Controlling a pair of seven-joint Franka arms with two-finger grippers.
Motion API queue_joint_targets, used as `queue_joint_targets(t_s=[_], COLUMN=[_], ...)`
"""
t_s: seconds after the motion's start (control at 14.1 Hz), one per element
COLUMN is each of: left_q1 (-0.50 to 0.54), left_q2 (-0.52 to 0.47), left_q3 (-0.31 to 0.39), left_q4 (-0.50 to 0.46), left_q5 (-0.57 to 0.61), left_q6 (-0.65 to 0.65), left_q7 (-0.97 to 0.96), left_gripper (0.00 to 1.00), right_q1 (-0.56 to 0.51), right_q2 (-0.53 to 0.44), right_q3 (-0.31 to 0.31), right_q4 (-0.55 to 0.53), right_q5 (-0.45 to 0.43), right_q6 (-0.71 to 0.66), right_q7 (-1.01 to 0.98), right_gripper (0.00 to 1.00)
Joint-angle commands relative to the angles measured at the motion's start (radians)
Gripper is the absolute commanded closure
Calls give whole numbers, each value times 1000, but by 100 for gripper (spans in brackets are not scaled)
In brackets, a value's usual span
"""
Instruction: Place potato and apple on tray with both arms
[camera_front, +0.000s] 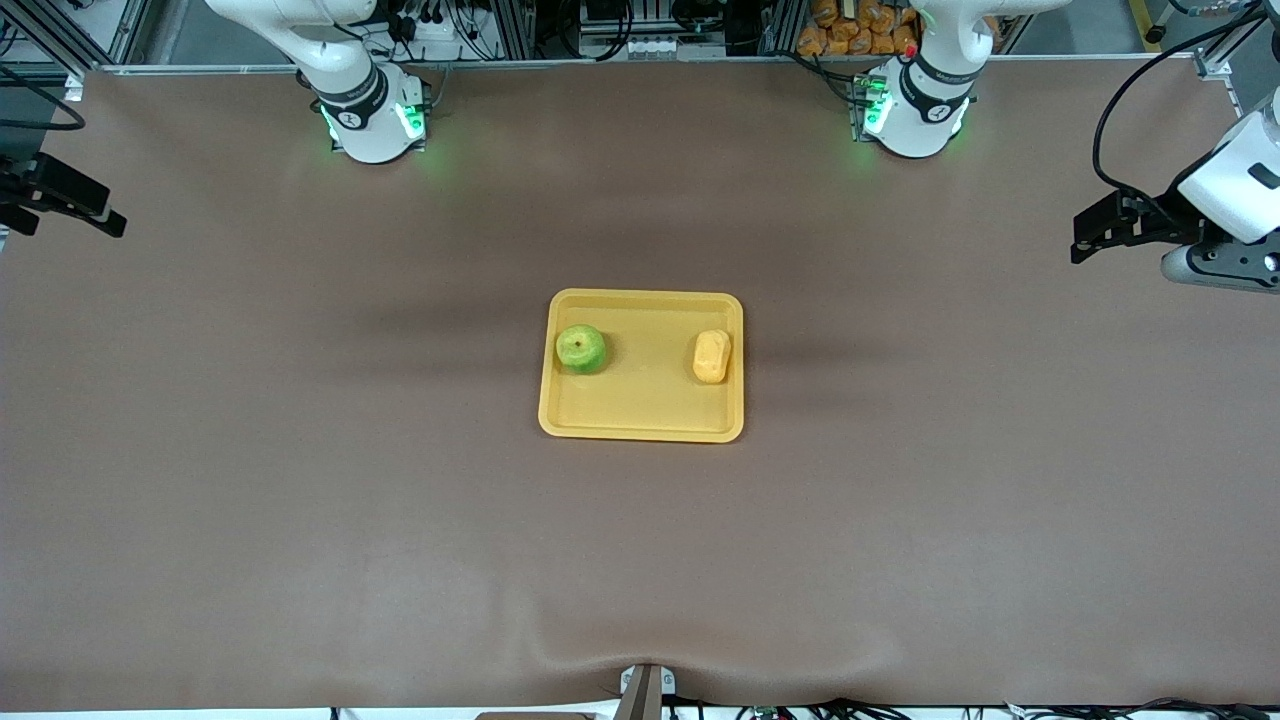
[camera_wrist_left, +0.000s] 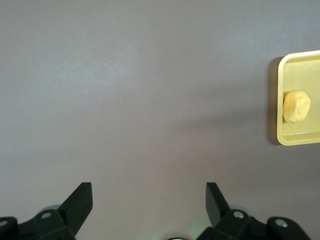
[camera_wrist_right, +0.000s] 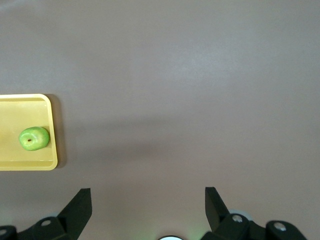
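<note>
The yellow-orange tray (camera_front: 650, 405) lies in the middle of the brown table. The green apple (camera_front: 581, 348) sits on it toward the right arm's end, stem dimple up. The yellow potato (camera_front: 711, 357) sits on it toward the left arm's end, close to the rim. My left gripper (camera_front: 1088, 238) is open and empty over the table's left-arm end, well away from the tray. My right gripper (camera_front: 98, 212) is open and empty over the right-arm end. The left wrist view shows the left gripper (camera_wrist_left: 148, 197), the tray's rim (camera_wrist_left: 300, 140) and the potato (camera_wrist_left: 296, 106). The right wrist view shows the right gripper (camera_wrist_right: 147, 200), the tray (camera_wrist_right: 25, 162) and the apple (camera_wrist_right: 34, 138).
The brown table cover (camera_front: 400, 500) has a raised wrinkle at the edge nearest the front camera, by a small metal bracket (camera_front: 645, 690). The two arm bases (camera_front: 375, 115) (camera_front: 915, 110) stand along the edge farthest from the camera.
</note>
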Motion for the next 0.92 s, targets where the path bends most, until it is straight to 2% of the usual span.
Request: queue_joint_targets(t_s=[0.0,0.28,0.43,0.85], left_q1=[5,5,5,6], left_q2=[-5,-7,-8,-7], left_q3=[-8,-8,-8,-8], left_q4=[-2,-4,-5,-7], left_q5=[17,17,17,17], left_q6=[6,6,6,4], left_q7=[15,14,12,3], left_gripper=[0,0,0,0], right_q1=[-11,-19,-28,-27], right_q2=[-88,-83,-83,-83], right_q3=[21,17,12,15], right_q4=[-110,-104,-104,-104], right_q5=[-20,-64,-66,-64], right_q6=[34,35,38,38], right_q7=[-12,-44,-112,-110], right_gripper=[0,0,0,0])
